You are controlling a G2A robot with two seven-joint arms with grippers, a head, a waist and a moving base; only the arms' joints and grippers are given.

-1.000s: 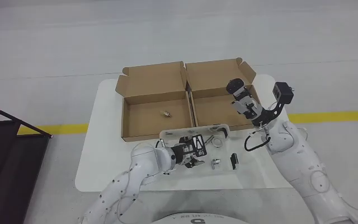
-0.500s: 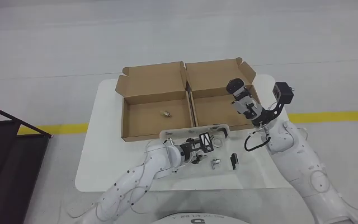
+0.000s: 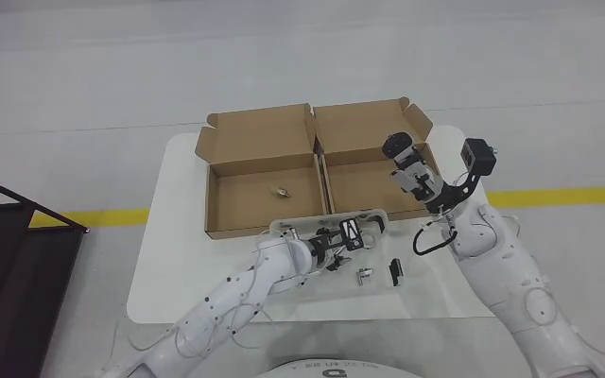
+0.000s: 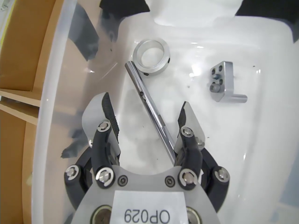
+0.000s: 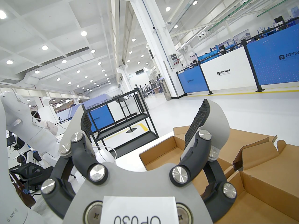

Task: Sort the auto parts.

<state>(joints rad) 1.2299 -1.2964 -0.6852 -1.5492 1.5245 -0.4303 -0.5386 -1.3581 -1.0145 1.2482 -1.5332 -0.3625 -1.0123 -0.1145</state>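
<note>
— Left gripper (image 4: 146, 104)?
— Open wide, low in my clear plastic tray (image 4: 53, 75). The slim steel rod (image 4: 142, 94) lies between its jaws, slanting across the gap, its tip just beside the aluminium ring (image 4: 151, 57).
— Right gripper (image 5: 144, 120)?
— Open, empty, farther off.

The table (image 3: 170, 248) is white. The left box (image 3: 260, 198) and the right box (image 3: 364, 184) are brown. The tray (image 4: 53, 71) is see-through white. The ring (image 4: 151, 57), rod (image 4: 149, 108) and bracket (image 4: 223, 82) are shiny silver. The left gripper (image 4: 144, 101) has black bumpy pads (image 4: 109, 110). The floor line (image 3: 548, 197) is yellow.
</note>
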